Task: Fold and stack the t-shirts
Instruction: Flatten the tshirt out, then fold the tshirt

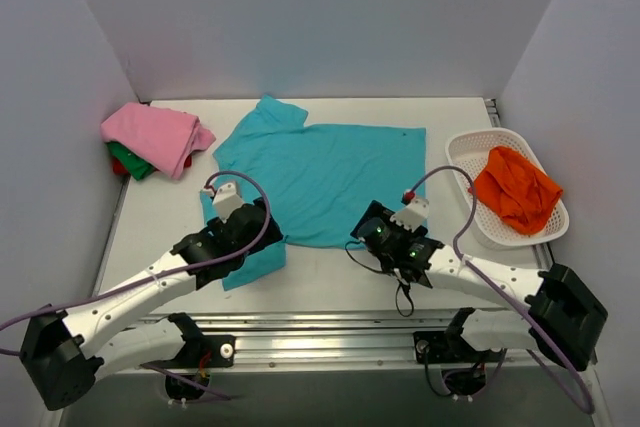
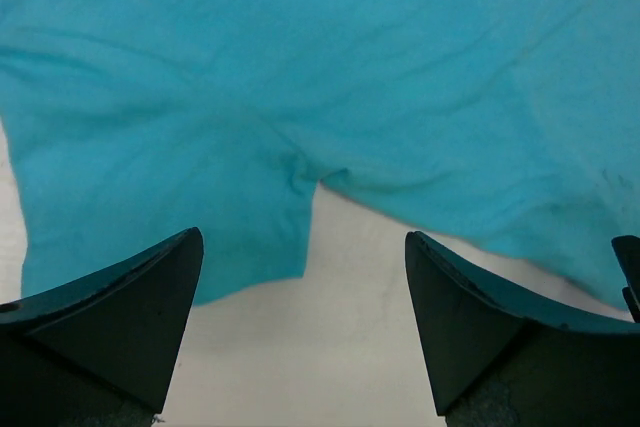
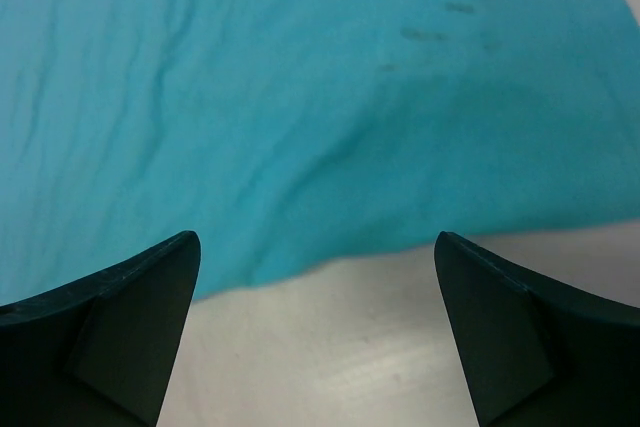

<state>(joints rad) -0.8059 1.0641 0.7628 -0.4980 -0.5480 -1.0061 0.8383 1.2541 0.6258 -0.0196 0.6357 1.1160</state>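
White table (image 1: 330,282), walled on three sides. Teal t-shirt (image 1: 320,172) lies flat at centre. Only the top view shows the pink t-shirt (image 1: 155,135) at 10 o'clock and the orange t-shirt (image 1: 515,187) in the basket (image 1: 470,142) at 3. Wrist views: left gripper (image 2: 303,237) and right gripper (image 3: 315,237) spread wide, empty (near hem just ahead), bare table at 6.

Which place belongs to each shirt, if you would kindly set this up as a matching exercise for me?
Things:
1 teal t-shirt
2 pink t-shirt
3 orange t-shirt
4 green t-shirt

Places:
A under the pink one
B in the white basket
C spread flat in the middle
D topmost, in the far corner

Pairs: 1-C; 2-D; 3-B; 4-A
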